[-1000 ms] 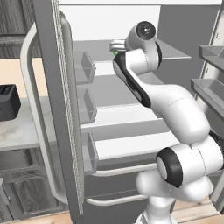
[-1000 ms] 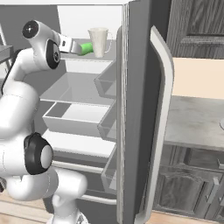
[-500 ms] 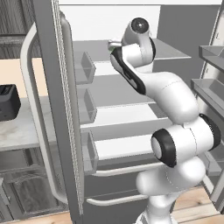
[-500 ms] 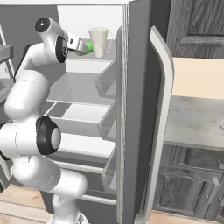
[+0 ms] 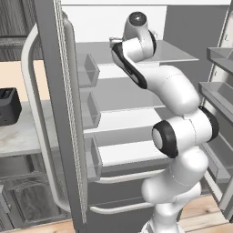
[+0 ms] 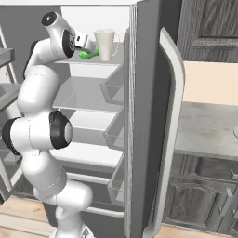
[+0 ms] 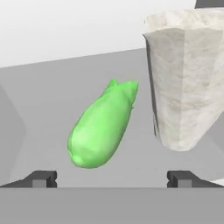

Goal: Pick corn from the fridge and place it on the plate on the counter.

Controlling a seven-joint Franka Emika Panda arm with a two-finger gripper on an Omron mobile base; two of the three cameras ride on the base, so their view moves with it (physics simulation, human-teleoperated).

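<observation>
The corn (image 7: pixel 102 125) is a bright green oval lying on the fridge's top shelf (image 6: pixel 95 61), with its tip pointing away from the hand. In the right base view the corn (image 6: pixel 86 54) lies just left of the white mug (image 6: pixel 106 44). My gripper (image 7: pixel 111 179) is open, a short way in front of the corn, with its two dark fingertips (image 7: pixel 42 178) spread wider than the cob and nothing between them. The hand (image 6: pixel 82 41) reaches into the open fridge (image 5: pixel 136 109) at top-shelf height. A pale sliver at the counter's (image 6: pixel 209 128) right edge may be the plate (image 6: pixel 235 133).
The mug (image 7: pixel 188 78) stands close to the right of the corn in the hand view. The open fridge door (image 6: pixel 146 116) with its bins and long curved handle (image 6: pixel 173 116) stands between shelf and counter. A black toaster (image 5: pixel 9 107) sits on the left counter (image 5: pixel 20 134).
The arm has stretched further into the fridge, and the hand has come closer to the corn on the top shelf. The gripper has stayed open.
</observation>
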